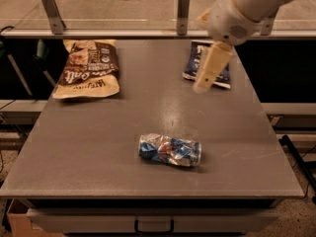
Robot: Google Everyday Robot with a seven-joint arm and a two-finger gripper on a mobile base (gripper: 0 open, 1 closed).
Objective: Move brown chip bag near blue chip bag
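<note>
The brown chip bag [88, 69] lies flat at the far left of the grey table [98, 147], dark brown and tan with white script. The blue chip bag [193, 63] lies at the far right, partly hidden behind my arm. My gripper [203, 83] hangs from the white arm at the upper right, above the table, in front of the blue bag and well to the right of the brown bag. It holds nothing.
A shiny silver-blue-orange crumpled can [170, 150] lies near the table's front middle. A rail with metal posts [183, 11] runs along the far edge. A drawer handle [154, 227] sits below the front edge.
</note>
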